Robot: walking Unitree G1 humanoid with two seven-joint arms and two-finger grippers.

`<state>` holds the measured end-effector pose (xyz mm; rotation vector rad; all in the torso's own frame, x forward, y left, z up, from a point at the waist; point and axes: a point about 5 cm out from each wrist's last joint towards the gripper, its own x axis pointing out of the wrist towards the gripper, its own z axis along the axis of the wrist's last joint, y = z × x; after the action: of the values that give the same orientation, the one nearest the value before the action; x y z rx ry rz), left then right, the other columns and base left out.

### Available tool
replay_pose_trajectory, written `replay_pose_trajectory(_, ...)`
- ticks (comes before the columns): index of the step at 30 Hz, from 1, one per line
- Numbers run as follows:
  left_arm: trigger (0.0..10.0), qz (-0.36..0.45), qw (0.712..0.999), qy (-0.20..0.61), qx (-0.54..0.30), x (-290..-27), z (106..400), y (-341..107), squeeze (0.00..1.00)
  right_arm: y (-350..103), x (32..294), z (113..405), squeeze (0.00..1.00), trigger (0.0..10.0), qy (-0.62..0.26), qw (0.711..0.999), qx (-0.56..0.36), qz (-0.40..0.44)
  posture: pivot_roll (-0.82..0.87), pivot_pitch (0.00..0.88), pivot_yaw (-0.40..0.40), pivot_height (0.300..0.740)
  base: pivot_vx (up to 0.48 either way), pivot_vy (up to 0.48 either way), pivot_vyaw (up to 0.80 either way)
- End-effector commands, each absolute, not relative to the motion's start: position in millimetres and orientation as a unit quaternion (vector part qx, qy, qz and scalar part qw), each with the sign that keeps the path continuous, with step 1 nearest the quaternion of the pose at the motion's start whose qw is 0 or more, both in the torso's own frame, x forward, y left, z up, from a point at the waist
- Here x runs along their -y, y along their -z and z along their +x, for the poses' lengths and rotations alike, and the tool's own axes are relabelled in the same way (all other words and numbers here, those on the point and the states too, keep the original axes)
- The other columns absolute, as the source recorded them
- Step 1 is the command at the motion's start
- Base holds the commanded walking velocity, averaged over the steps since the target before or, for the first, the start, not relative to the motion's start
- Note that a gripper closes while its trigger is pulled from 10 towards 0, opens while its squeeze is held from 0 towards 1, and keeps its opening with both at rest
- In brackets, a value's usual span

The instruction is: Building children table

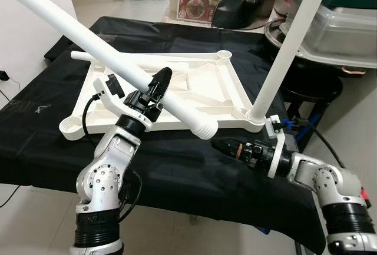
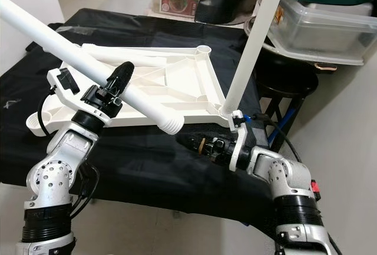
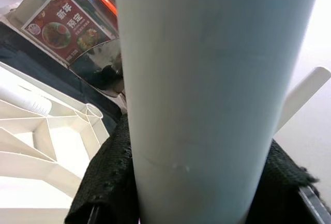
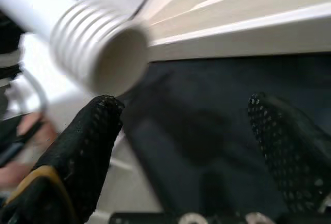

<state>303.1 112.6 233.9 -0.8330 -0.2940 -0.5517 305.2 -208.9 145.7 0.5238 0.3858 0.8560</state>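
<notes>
Though smooth, tubular leg (image 1: 112,60) thread-ended

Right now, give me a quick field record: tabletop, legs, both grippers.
tabletop: white tabletop lies underside up on the black cloth
fitted leg: one white leg stands in the near right corner socket
loose leg: second leg held tilted above the tabletop, threaded end toward the right gripper
left gripper: left gripper shut on the second leg
right gripper: right gripper open, low over the cloth, just below the threaded end
empty sockets: far right, near left
</notes>
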Motion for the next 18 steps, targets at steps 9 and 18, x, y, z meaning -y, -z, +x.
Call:
replay_pose_trajectory(9, 10.0, -0.251, 0.907, 0.328, 0.081, -108.6, 300.4, -225.0, 0.0, -209.6, 236.2, 324.8, 0.0, 10.0, -0.363, 0.926, -0.041, 0.099, 0.1, 0.052, -0.07, 0.74, 0.0, 0.0, 0.0)
replay_pose_trajectory(18, 10.0, -0.127, 0.931, 0.33, 0.092, -121.4, 309.4, -229.6, 0.0, -245.7, 203.0, 328.0, 0.0, 10.0, -0.378, 0.925, 0.027, 0.018, 0.1, 0.04, -0.067, 0.74, 0.0, 0.0, 0.0)
